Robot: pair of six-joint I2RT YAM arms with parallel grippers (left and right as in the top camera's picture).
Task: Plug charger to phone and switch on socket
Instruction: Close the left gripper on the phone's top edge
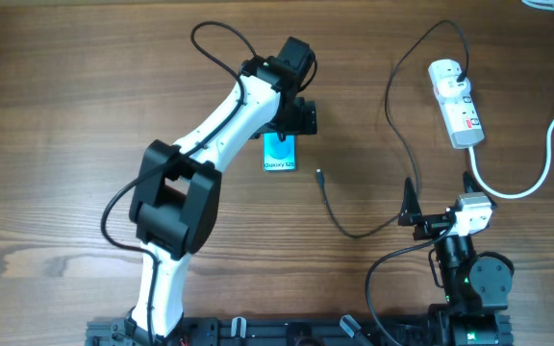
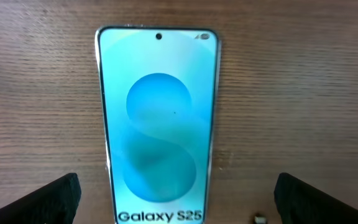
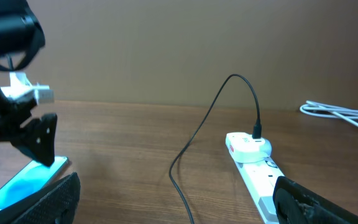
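The phone [image 1: 280,155] lies flat on the table with its cyan screen lit, and it fills the left wrist view [image 2: 157,118]. My left gripper [image 1: 293,123] hovers just above it, open, with a finger on each side [image 2: 176,199]. The charger cable [image 1: 392,106] runs from the socket [image 1: 457,102] in a loop to its plug tip [image 1: 318,174], which lies on the table right of the phone, apart from it. My right gripper [image 1: 414,213] is open and empty near the cable's bend. The right wrist view shows the cable [image 3: 194,134], the socket [image 3: 260,171] and the phone's edge [image 3: 23,183].
A thick white cord [image 1: 546,144] curves from the socket to the table's far right edge and also shows in the right wrist view [image 3: 340,115]. The left arm [image 1: 210,135] stretches over the table's middle left. Bare wood surrounds the phone.
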